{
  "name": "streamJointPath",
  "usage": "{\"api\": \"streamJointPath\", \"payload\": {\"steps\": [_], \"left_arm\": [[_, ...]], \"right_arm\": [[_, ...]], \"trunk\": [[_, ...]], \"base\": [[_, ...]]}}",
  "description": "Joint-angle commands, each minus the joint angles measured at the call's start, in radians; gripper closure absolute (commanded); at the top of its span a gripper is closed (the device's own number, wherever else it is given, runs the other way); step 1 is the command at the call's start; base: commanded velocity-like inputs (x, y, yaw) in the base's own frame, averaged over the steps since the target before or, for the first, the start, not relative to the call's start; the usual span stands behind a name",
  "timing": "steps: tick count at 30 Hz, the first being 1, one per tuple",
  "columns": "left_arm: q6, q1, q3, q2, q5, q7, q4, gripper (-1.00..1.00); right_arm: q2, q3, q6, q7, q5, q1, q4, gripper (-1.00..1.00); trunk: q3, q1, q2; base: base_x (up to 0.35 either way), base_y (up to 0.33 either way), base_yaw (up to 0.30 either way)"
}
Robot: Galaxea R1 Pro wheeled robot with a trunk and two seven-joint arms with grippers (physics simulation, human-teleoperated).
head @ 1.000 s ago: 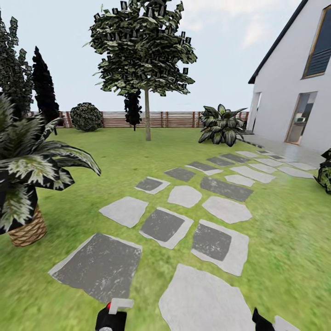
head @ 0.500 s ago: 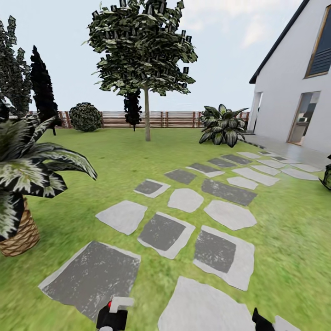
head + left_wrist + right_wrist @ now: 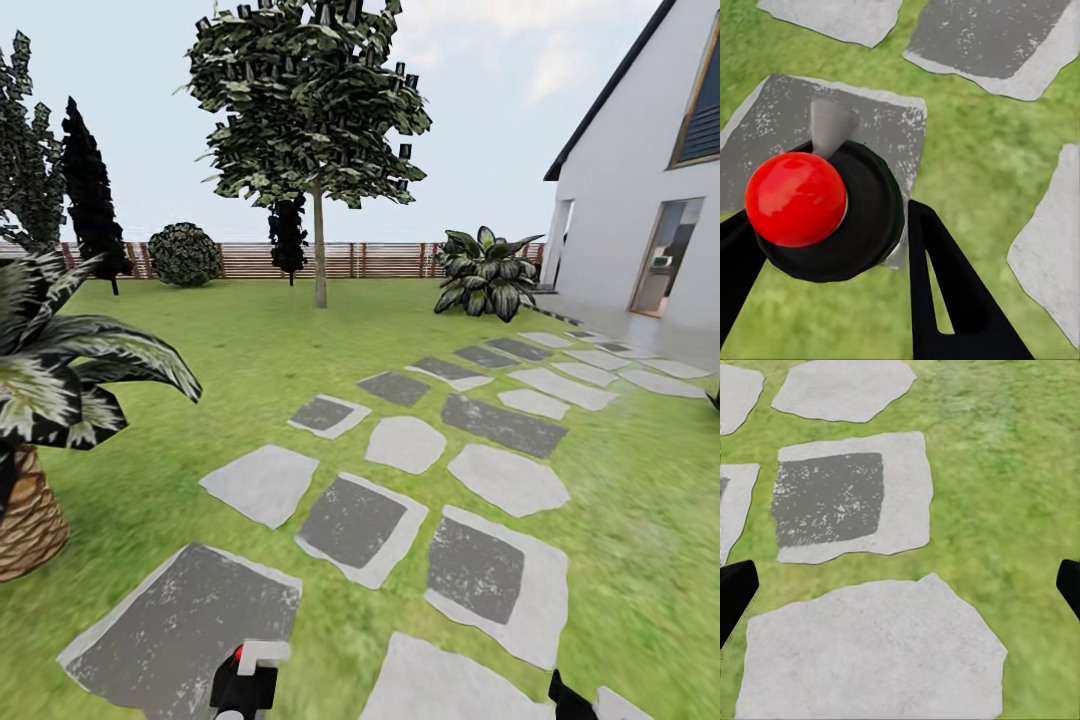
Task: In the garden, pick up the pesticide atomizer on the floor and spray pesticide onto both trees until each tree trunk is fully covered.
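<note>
The whole head view had slid since a second ago: the potted palm (image 3: 40, 400) sat further toward the left edge, the stepping stones (image 3: 355, 520) lower and closer. That was the camera moving. Ahead, one tree (image 3: 305, 100) stood on the lawn, its trunk (image 3: 320, 250) before the wooden fence (image 3: 370, 258), house (image 3: 640, 200) at right. The left gripper (image 3: 821, 247) was clamped on the atomizer (image 3: 832, 210), red knob up close in its wrist view. The right gripper (image 3: 900, 585) hung spread wide over pale stone
</note>
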Motion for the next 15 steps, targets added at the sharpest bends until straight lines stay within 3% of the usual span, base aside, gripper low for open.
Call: {"api": "streamJointPath", "payload": {"steps": [1,9,15], "left_arm": [[-0.003,-0.001,-0.007,0.001,0.004,0.008,0.001,1.0],[-0.006,0.0,-0.006,0.001,0.013,0.008,0.0,1.0],[-0.044,0.002,-0.002,0.001,0.014,0.008,0.0,1.0]], "right_arm": [[0.0,0.002,-0.005,0.0,-0.01,-0.001,0.001,-1.0],[0.001,0.002,-0.006,0.003,-0.01,-0.001,-0.001,-1.0],[0.003,0.003,-0.005,0.003,-0.01,-0.001,0.0,-1.0]], "trunk": [[-0.002,0.001,-0.002],[-0.002,0.001,-0.002],[-0.002,0.001,-0.002]], "base": [[0.34,0.0,0.0],[0.34,0.0,0.0],[0.34,0.0,0.0]]}}
